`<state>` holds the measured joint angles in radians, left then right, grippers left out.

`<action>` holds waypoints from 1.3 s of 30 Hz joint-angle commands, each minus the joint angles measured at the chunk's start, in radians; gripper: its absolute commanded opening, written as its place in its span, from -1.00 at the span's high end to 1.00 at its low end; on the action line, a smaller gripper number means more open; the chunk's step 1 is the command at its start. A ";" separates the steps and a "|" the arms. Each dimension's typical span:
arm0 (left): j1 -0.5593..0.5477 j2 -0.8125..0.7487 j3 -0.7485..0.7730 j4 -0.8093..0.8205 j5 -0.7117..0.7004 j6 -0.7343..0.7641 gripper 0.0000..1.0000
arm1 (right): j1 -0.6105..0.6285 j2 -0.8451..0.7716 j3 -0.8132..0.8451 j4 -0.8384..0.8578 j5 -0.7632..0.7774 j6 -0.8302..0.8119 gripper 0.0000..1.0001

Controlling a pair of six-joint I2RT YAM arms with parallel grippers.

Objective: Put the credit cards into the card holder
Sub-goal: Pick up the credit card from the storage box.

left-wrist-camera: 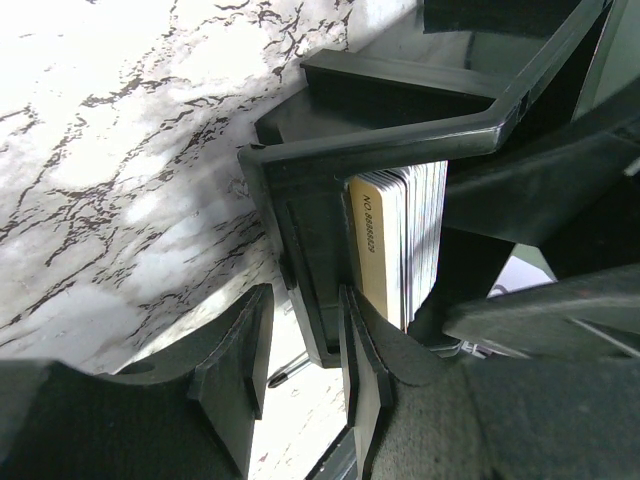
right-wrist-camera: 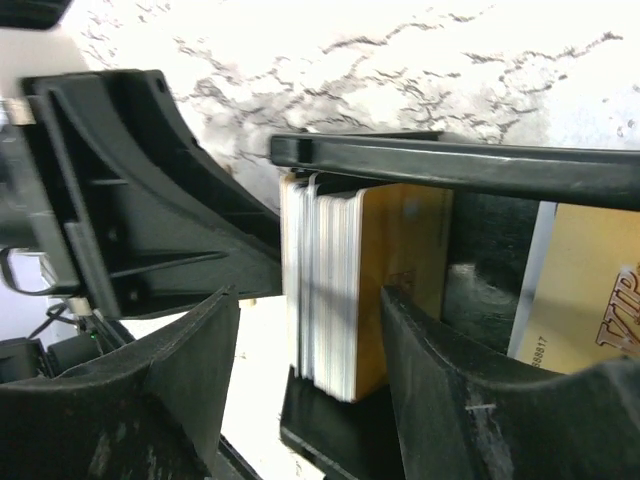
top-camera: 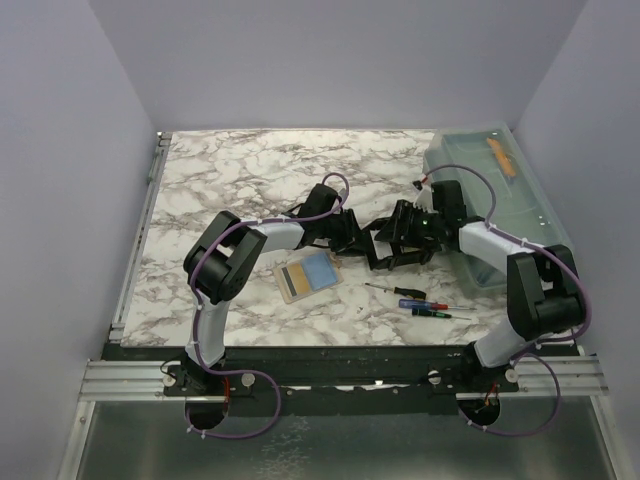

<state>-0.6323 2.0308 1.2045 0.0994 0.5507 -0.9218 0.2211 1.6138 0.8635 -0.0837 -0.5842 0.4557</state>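
The black card holder [top-camera: 383,264] hangs tilted on edge between the two grippers at mid table. My left gripper [top-camera: 352,240] is shut on one wall of the card holder [left-wrist-camera: 310,230], which sits between its fingers [left-wrist-camera: 235,370]. A stack of credit cards [left-wrist-camera: 395,240], tan-faced with white edges, stands inside it. My right gripper [top-camera: 392,243] is open, its fingers [right-wrist-camera: 440,370] standing either side of that stack [right-wrist-camera: 340,290], with a gap on the left. A tan card [top-camera: 294,276] and a light blue card [top-camera: 319,268] lie on the table nearby.
A large translucent bin [top-camera: 495,200] with an orange item inside stands at the right rear. Small screwdrivers [top-camera: 400,290] [top-camera: 430,308] lie on the marble table in front of the right arm. One screwdriver tip [left-wrist-camera: 285,372] shows below the holder.
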 commanded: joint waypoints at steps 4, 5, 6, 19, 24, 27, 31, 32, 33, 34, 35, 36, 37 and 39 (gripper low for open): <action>-0.009 0.017 0.037 0.014 0.002 0.013 0.23 | 0.012 -0.063 -0.016 0.015 -0.066 0.052 -0.03; -0.009 0.017 0.039 0.013 0.003 0.012 0.23 | 0.011 -0.056 -0.016 0.019 -0.074 0.053 0.02; -0.009 0.017 0.040 0.013 0.003 0.013 0.23 | 0.012 -0.051 -0.015 0.022 -0.081 0.055 0.05; -0.009 0.015 0.040 0.001 0.006 0.024 0.24 | 0.012 -0.105 0.067 -0.189 0.157 -0.135 -0.50; -0.009 0.017 0.036 0.000 0.005 0.023 0.24 | 0.011 -0.041 0.078 -0.199 0.180 -0.132 -0.64; -0.008 0.017 0.036 0.002 0.005 0.023 0.24 | 0.012 0.005 0.065 -0.138 0.135 -0.106 -0.71; -0.009 0.020 0.039 0.000 0.006 0.023 0.24 | 0.011 0.080 0.057 -0.065 0.001 -0.072 -0.82; -0.009 0.021 0.041 -0.002 0.006 0.023 0.24 | 0.012 0.096 0.051 -0.042 -0.029 -0.059 -0.85; -0.009 0.022 0.041 -0.002 0.005 0.023 0.24 | 0.012 0.107 0.045 -0.025 -0.052 -0.049 -0.87; -0.010 0.023 0.042 -0.001 0.004 0.023 0.24 | 0.012 0.115 0.043 -0.012 -0.072 -0.040 -0.87; -0.009 0.023 0.043 -0.001 0.002 0.023 0.24 | 0.012 0.119 0.039 -0.003 -0.085 -0.034 -0.86; -0.009 0.024 0.043 -0.001 0.002 0.023 0.24 | 0.012 0.119 0.035 0.006 -0.102 -0.028 -0.83; -0.009 0.025 0.044 -0.002 0.002 0.023 0.24 | 0.012 0.114 0.032 0.013 -0.119 -0.022 -0.78; -0.009 0.025 0.046 -0.003 0.002 0.024 0.24 | 0.012 0.092 0.021 0.028 -0.139 -0.005 -0.65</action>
<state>-0.6342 2.0365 1.2221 0.0864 0.5495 -0.9108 0.2272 1.7107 0.9108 -0.1211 -0.6094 0.4046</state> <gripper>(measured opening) 0.383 0.877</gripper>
